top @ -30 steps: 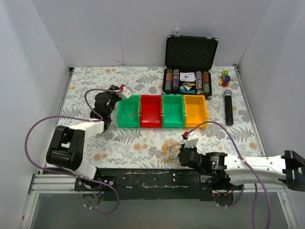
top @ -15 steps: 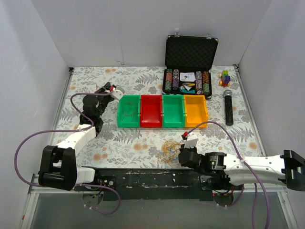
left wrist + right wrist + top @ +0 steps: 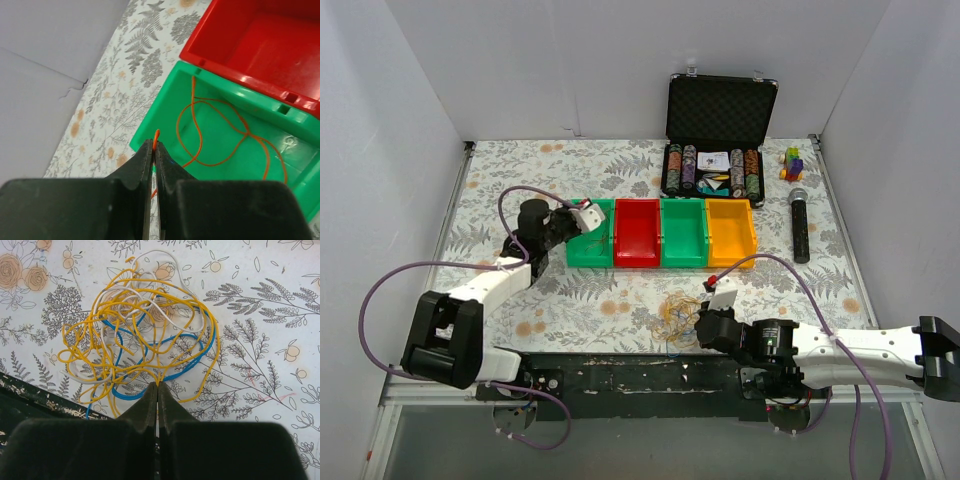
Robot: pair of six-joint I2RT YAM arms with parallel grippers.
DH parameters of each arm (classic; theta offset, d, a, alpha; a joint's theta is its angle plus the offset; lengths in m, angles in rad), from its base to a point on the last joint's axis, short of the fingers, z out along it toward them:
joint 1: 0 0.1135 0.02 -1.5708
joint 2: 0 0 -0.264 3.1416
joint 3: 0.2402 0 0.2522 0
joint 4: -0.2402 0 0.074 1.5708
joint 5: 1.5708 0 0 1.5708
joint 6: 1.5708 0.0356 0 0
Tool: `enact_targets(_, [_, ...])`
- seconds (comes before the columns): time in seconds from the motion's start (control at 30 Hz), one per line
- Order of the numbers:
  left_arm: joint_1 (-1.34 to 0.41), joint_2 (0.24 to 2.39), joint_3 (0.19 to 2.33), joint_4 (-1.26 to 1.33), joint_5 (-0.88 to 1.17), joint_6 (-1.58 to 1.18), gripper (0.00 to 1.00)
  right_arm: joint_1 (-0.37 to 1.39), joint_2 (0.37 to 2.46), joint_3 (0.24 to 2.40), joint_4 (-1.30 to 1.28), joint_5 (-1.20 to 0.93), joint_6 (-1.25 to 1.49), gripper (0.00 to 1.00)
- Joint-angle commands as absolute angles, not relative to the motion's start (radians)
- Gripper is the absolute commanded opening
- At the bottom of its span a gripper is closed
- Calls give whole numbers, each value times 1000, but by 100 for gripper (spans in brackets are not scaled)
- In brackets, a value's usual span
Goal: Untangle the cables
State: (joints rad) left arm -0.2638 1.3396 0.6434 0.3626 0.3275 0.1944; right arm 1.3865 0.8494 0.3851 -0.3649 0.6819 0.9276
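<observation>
Over on the left, pinching the end of an orange strand [image 3: 193, 95] with the left gripper [image 3: 153, 149], jaws almost together just outside the left wall of the green bin [image 3: 159, 107]; rest of that strand looped on the bin floor, beside the red bin [image 3: 260, 45]; at the near edge, right gripper [image 3: 157, 389] shut completely against the near side of the cables [image 3: 140, 325], a yellow, white and blue tangle flat on the floral table [image 3: 260, 300]; possibly nipping one yellow strand, hard to be sure.
</observation>
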Motion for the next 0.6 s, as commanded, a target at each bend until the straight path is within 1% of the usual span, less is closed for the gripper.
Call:
enact_targets(0.0, [-275, 1345, 709, 209, 449, 231, 0, 1393, 845, 416, -367, 727, 957, 1])
enact_targets(0.1, [-288, 1373, 739, 95, 509, 267, 0, 1393, 862, 423, -370, 736, 957, 1])
enact_targets(0.2, [-307, 1407, 753, 55, 512, 281, 0, 1393, 868, 436, -380, 739, 956, 1])
enact_targets(0.43, [-321, 1488, 768, 49, 424, 284, 0, 1393, 850, 439, -396, 750, 959, 1])
enact_targets(0.57, [-327, 1583, 840, 60, 296, 186, 0, 1393, 847, 439, -394, 750, 960, 1])
